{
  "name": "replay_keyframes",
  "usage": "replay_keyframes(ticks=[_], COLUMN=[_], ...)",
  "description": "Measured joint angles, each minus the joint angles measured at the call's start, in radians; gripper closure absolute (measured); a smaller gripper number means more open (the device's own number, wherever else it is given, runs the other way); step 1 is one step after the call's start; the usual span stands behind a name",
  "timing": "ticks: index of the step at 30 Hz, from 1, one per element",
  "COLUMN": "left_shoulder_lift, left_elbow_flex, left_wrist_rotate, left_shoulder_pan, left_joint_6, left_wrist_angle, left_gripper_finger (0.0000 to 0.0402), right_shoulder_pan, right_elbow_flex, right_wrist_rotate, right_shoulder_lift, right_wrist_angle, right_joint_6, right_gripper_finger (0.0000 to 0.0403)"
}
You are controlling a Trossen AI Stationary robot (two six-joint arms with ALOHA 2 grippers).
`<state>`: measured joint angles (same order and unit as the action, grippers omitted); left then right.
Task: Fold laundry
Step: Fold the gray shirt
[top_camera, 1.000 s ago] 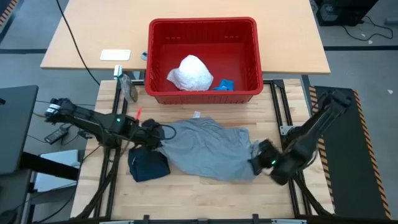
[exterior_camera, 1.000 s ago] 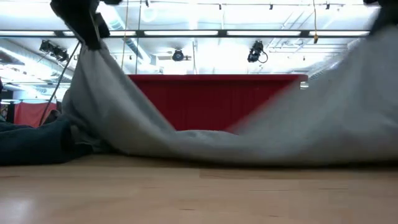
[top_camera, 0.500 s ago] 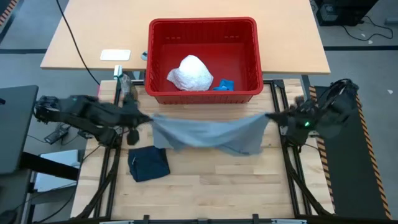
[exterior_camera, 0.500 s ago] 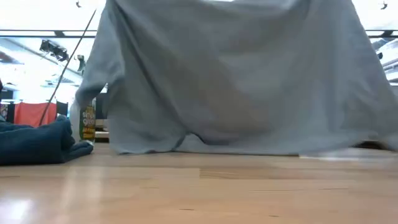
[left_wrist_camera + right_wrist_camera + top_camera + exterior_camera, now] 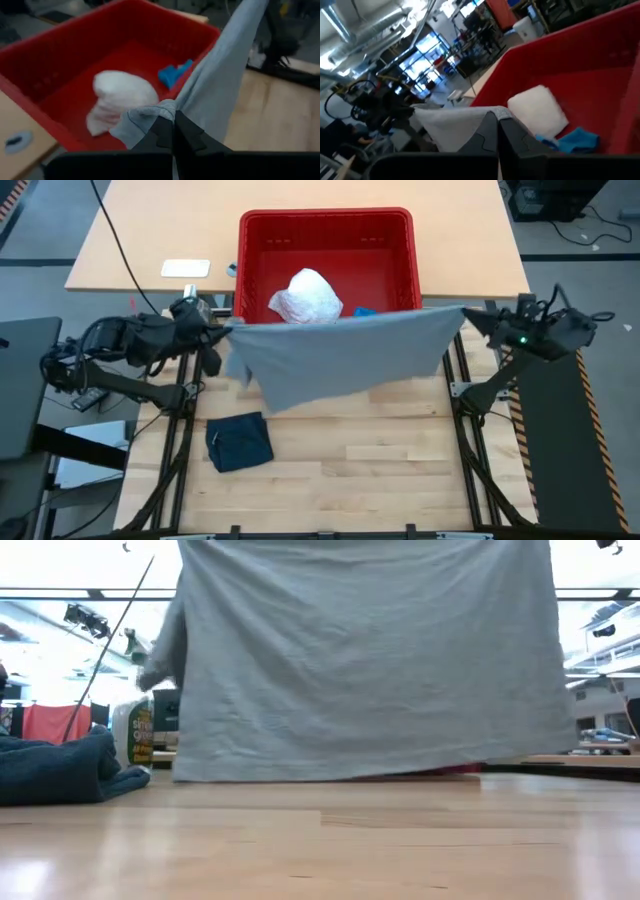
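Note:
A grey cloth (image 5: 340, 355) hangs spread between my two grippers, high over the table's far part and in front of the red basket; in the low view the grey cloth (image 5: 365, 660) fills the middle and its lower hem hangs just above the wood. My left gripper (image 5: 222, 332) is shut on its left top corner, my right gripper (image 5: 470, 315) on its right top corner. A dark navy cloth (image 5: 240, 442) lies folded on the table near the left. A white crinkly piece (image 5: 308, 297) sits inside the basket. My left gripper pinches the grey cloth's top left corner (image 5: 150, 116) between its two fingers; the bunched corner sticks out past the fingertips, and the cloth runs taut away toward the other arm. My right gripper pinches the top right corner (image 5: 485, 116) between its fingers, coming from the table's right; the top edge stretches taut toward my left gripper, and the cloth hangs below.
The red plastic basket (image 5: 400, 240) stands at the table's far edge, with a small blue thing (image 5: 362, 312) inside beside the white piece. A spray bottle (image 5: 138, 732) stands at the far left. A white card (image 5: 186, 268) lies on the lighter table behind. Bare wood spans the near half.
Both grippers have risen and moved toward the far edge, spreading apart. The grey cloth, first lying crumpled on the table, has been lifted and drawn taut between them; it now hangs as a flat sheet with its hem clear of the wood.

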<state>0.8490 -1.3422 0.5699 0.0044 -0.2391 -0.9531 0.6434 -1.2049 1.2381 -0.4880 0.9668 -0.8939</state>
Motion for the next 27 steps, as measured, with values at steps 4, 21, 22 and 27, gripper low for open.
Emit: replay_keyframes(ticks=[4, 21, 22, 27], left_shoulder_lift=[0.004, 0.205, 0.210, 0.229], left_elbow_flex=[-0.029, 0.365, 0.396, 0.472], left_wrist_rotate=[-0.091, -0.539, -0.541, -0.538], left_shoulder_pan=[0.081, -0.368, -0.411, -0.553], left_joint_6=[0.063, -0.621, -0.668, -0.822], left_wrist_angle=[0.104, 0.094, 0.119, 0.181], left_gripper_finger=[0.0401, 0.0401, 0.0401, 0.0401], right_shoulder_pan=[-0.012, 0.041, 0.061, 0.171], right_elbow_flex=[-0.001, 0.563, 0.600, 0.668], right_wrist_rotate=[-0.024, -0.971, -0.992, -1.018], right_shoulder_lift=[0.038, -0.115, -0.139, -0.245], right_wrist_angle=[0.001, -0.231, -0.322, -0.598], right_joint_6=[0.020, -0.701, -0.723, -0.821], right_gripper_finger=[0.0403, 0.0403, 0.0403, 0.0403])
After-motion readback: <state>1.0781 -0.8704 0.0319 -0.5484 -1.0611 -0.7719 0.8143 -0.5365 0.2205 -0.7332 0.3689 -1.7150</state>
